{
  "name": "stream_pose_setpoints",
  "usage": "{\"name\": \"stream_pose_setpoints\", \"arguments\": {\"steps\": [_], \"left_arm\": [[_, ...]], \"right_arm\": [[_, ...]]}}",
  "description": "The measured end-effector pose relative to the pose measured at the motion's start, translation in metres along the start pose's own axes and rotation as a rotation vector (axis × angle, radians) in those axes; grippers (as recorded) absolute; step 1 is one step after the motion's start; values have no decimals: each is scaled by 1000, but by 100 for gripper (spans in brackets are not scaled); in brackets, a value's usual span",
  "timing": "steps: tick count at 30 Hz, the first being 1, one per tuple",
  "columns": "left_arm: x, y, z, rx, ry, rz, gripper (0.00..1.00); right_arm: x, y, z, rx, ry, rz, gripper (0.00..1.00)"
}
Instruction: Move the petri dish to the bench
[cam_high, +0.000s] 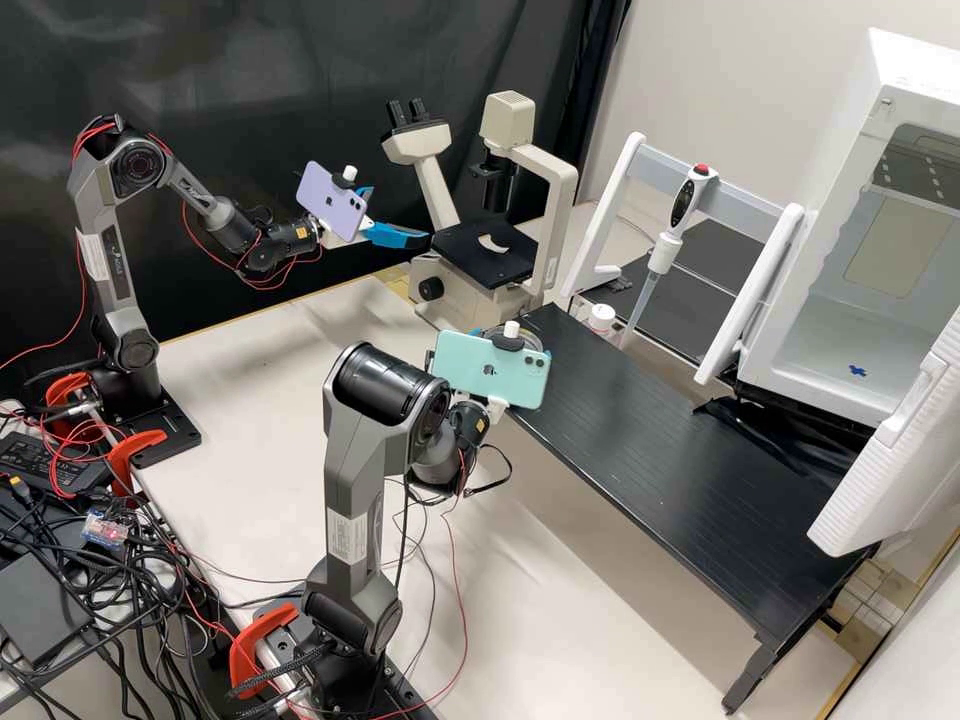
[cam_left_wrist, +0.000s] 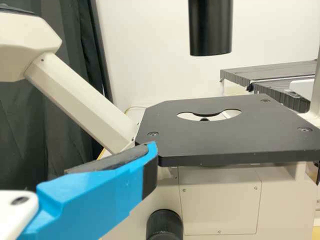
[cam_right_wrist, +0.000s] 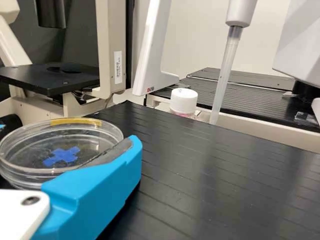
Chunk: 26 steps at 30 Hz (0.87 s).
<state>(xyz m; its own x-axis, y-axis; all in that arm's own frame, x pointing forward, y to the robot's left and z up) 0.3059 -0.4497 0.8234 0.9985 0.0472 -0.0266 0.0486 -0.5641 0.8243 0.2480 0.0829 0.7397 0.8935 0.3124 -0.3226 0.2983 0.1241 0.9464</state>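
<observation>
The petri dish (cam_right_wrist: 57, 156) is by the open right gripper (cam_high: 497, 408); in the high view, from the dish, the black bench (cam_high: 680, 470) spreads towards four o'clock; microscope (cam_high: 485, 250), twelve; left gripper (cam_high: 400, 214), eleven, fingers parted.

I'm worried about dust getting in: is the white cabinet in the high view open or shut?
The cabinet is open: its door stands swung out, showing a blue cross on the inner floor.

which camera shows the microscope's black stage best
The left wrist view: the stage is closest there, its opening plain to see. The high view shows it smaller, from above; the right wrist view cuts off one side.
</observation>
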Motion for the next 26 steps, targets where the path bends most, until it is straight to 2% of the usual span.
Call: {"name": "stream_pose_setpoints", "arguments": {"steps": [5,11,13,14,16,19,21,22,23,24,26], "left_arm": [[0,0,0,0,0,0,100],[0,0,0,0,0,0,100],[0,0,0,0,0,0,100],[0,0,0,0,0,0,100],[0,0,0,0,0,0,100],[0,0,0,0,0,0,100],[0,0,0,0,0,0,100],[0,0,0,0,0,0,100],[0,0,0,0,0,0,100],[0,0,0,0,0,0,100],[0,0,0,0,0,0,100]], "right_arm": [[-7,-1,0,-11,6,1,100],[-28,7,-7,-85,50,10,100],[-38,15,-11,-107,68,43,100],[-45,24,-14,-124,80,86,100],[-55,36,-17,-131,99,149,100],[-72,54,-26,-122,135,273,100],[-88,67,-33,-108,145,397,100],[-91,71,-34,-104,144,426,100],[-99,78,-36,-83,149,492,100],[-102,81,-37,-75,148,517,100],[-109,89,-36,-30,145,584,100]]}}
